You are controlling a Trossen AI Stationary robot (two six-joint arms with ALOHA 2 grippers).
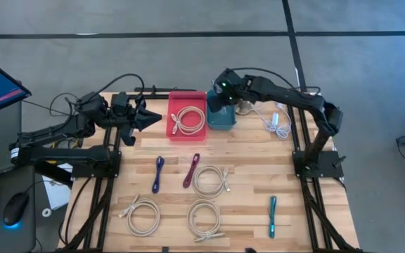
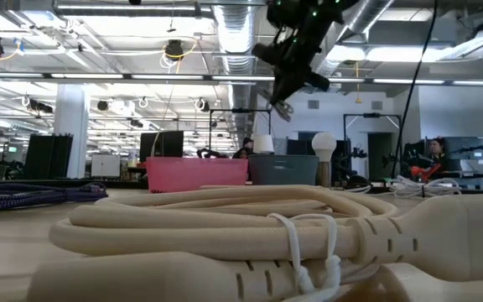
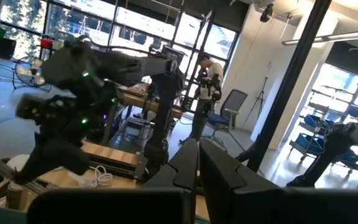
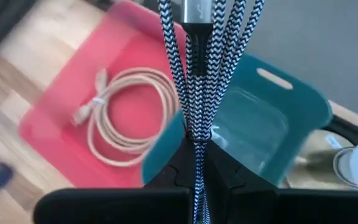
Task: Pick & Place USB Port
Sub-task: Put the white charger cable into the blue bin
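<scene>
My right gripper (image 1: 216, 97) hovers over the teal bin (image 1: 223, 119) at the table's far edge, shut on a bundled black-and-white braided USB cable (image 4: 194, 74). Left of the teal bin sits the red bin (image 1: 187, 116), with a beige cable coil (image 4: 126, 115) lying flat inside. In the low view my right gripper (image 2: 288, 84) is well above both bins. My left gripper (image 1: 146, 112) waits shut beside the red bin's left side, above the table and holding nothing. My right gripper pinches the folded strands of the braided cable (image 4: 196, 134) between its two fingers, coming from above and pointing down. The strands and the silver plug (image 4: 197, 14) reach out past the fingertips. The bundle is lifted clear, over the teal bin (image 4: 272, 124).
On the wooden table lie a purple cable (image 1: 158, 174), a maroon cable (image 1: 191, 170), three beige coils (image 1: 211, 180) (image 1: 141, 215) (image 1: 204, 218) and a teal cable (image 1: 273, 216). A loose white cable (image 1: 276, 125) lies right of the teal bin.
</scene>
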